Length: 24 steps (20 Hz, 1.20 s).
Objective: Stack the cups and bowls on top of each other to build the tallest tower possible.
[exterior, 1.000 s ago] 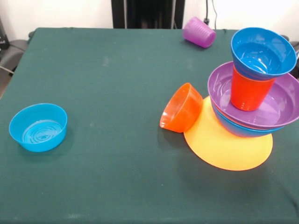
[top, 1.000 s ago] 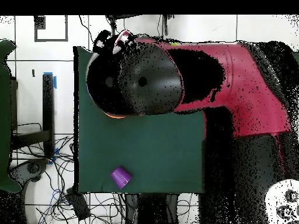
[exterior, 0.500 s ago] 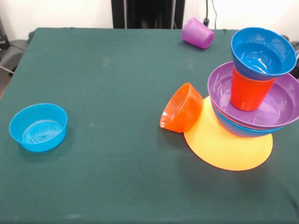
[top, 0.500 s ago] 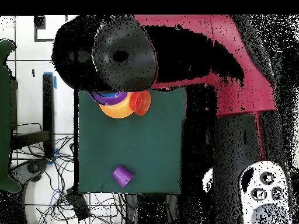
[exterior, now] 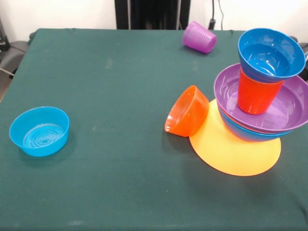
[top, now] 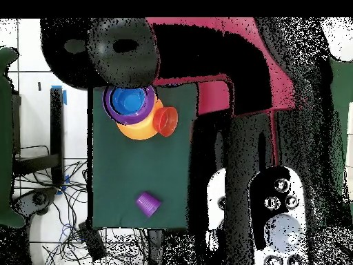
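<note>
Green cloth covers the counter [exterior: 120, 159], and its nearest stretch in the front view is bare. A little farther back, at the left, the straight-sided light blue bowl [exterior: 39, 131] sits upright on its own, well apart from everything else and not yet used.

On the right stands the tower [exterior: 262, 103]. Its base is the orange-yellow bowl [exterior: 233, 151], turned upside down. On that sits a blue bowl [exterior: 245, 133], of which only the outer wall shows, then an orange-red bowl, just a thin rim of it in sight, then the purple bowl [exterior: 288, 113], mouth up. The orange cup [exterior: 257, 94] stands upright inside the purple bowl, and the dark blue bowl [exterior: 269, 53] caps it, mouth up and tilted somewhat. So six pieces look stacked, and the column leans slightly.

The small orange bowl [exterior: 187, 111] lies on its side, touching the left edge of the tower's base; it reads as fallen or not yet placed.

Farthest back, near the far edge, the purple cup [exterior: 199, 36] lies tipped over, well apart from the tower. No yellow or lime green cup shows in either view.

By my judgement the work is about half done: three loose pieces in sight remain to go on top.

The arm fills much of the overhead view above the tower, but the pincer itself cannot be made out, so I cannot tell its opening or whether it holds anything.
</note>
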Tool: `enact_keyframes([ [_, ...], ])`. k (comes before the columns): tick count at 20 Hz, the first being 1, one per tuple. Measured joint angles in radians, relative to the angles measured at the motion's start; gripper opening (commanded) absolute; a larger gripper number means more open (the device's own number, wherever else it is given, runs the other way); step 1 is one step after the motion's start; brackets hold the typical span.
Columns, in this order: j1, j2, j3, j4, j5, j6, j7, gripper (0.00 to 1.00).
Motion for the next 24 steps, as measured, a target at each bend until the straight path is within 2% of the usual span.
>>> enact_keyframes([
  [7, 0.057, 0.056, -0.068, -0.064, 0.001, 0.024, 0.028, 0.0],
  [24, 0.072, 0.135, -0.188, -0.1, 0.012, 0.024, 0.029, 0.0],
])
